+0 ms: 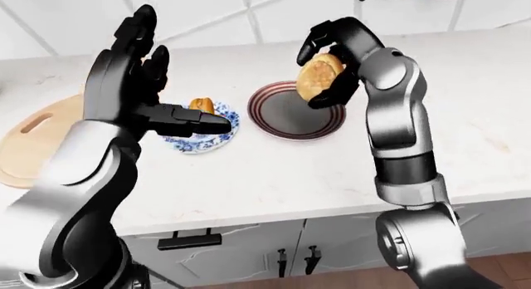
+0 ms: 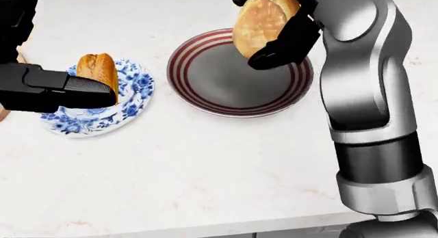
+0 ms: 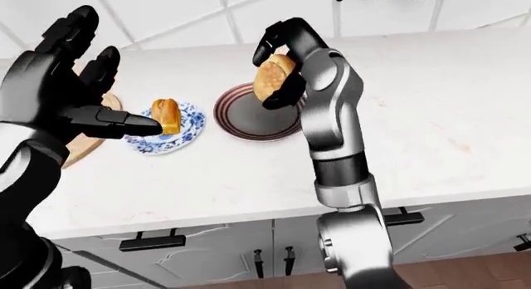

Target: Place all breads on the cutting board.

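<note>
My right hand [image 1: 328, 65] is shut on a round bread roll [image 2: 259, 20] and holds it in the air above the red-striped plate [image 2: 212, 74], which is bare. A golden loaf [image 2: 97, 68] lies on the blue patterned plate [image 2: 133, 102] to the left of it. The wooden cutting board [image 1: 37, 139] lies further left on the counter, partly behind my left arm. My left hand [image 3: 79, 99] floats open above the counter, fingers spread, one finger [image 2: 68, 89] crossing in front of the blue plate.
White marble counter [image 1: 274, 170] with its edge near the bottom of the eye views, cabinet doors with dark handles [image 3: 149, 242] below. A tiled wall [image 3: 191, 15] rises behind the counter.
</note>
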### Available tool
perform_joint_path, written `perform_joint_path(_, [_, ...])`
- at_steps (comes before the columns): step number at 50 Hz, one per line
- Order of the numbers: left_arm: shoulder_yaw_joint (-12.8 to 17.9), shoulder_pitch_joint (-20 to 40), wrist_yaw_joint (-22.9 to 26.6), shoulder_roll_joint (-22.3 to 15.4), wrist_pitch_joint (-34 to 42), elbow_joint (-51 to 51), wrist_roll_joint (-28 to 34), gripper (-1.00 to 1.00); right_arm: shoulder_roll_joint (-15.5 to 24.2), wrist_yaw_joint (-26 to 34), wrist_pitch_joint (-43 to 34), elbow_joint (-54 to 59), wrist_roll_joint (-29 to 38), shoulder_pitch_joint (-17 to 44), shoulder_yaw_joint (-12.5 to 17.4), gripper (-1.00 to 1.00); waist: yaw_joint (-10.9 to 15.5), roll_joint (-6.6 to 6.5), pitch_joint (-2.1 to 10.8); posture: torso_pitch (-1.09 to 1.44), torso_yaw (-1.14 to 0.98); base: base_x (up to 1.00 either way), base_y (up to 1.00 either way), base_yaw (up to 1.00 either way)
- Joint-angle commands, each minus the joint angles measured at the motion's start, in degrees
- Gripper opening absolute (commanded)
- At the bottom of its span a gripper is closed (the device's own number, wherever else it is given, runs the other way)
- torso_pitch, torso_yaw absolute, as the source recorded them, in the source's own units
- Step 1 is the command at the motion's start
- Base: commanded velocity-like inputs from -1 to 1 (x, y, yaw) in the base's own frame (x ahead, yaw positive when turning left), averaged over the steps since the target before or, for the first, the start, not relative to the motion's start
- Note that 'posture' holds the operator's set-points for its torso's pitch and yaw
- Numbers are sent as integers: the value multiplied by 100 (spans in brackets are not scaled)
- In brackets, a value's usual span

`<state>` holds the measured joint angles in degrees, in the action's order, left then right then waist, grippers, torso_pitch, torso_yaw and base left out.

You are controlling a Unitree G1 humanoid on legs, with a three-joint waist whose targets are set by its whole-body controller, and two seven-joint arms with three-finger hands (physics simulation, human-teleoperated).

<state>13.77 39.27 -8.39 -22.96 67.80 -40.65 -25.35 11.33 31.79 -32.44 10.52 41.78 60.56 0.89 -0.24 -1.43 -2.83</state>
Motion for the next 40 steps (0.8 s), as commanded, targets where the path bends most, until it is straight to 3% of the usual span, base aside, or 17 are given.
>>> perform_joint_path(1, [-37,256,98,-54,-104,-17,213,100,75,63,-13,-338,-18,207,73,-100,6,-4,155,0,0,0,0,0])
perform_joint_path(8, [-574,866,850,-340,134,591,975,100,234,242,-188,-731,-114,175,146,-100,-7,12,150,0,0,0,0,0])
perform_joint_path(11, [-786,923,1486,-548,-95,996,1523,100,268,296,-243,-851,-128,159,152,-100,-6,25,144,0,0,0,0,0])
perform_joint_path(13, [-1045,806,2048,-716,-681,1330,2097,100,273,273,-249,-830,-158,183,161,-100,-8,20,142,0,0,0,0,0])
perform_joint_path(19, [-988,1024,3582,-609,-1235,2069,3346,100,304,196,-201,-740,-224,173,167,-100,3,46,164,0,0,0,0,0])
perform_joint_path(22, [-880,1289,4033,-556,-1646,2691,3813,100,311,200,-224,-749,-230,183,160,-100,6,75,158,0,0,0,0,0])
perform_joint_path(29, [-687,1356,4567,-406,-2398,3648,4490,100,345,168,-196,-699,-271,177,178,-100,19,97,159,0,0,0,0,0])
perform_joint_path(33, [-562,1355,4517,-296,-2838,4125,4574,100,359,182,-196,-689,-265,186,172,-100,23,102,173,0,0,0,0,0])
perform_joint_path(40, [-607,1450,4472,-215,-3230,4513,4669,100,366,168,-160,-657,-265,158,166,-100,17,117,174,0,0,0,0,0])
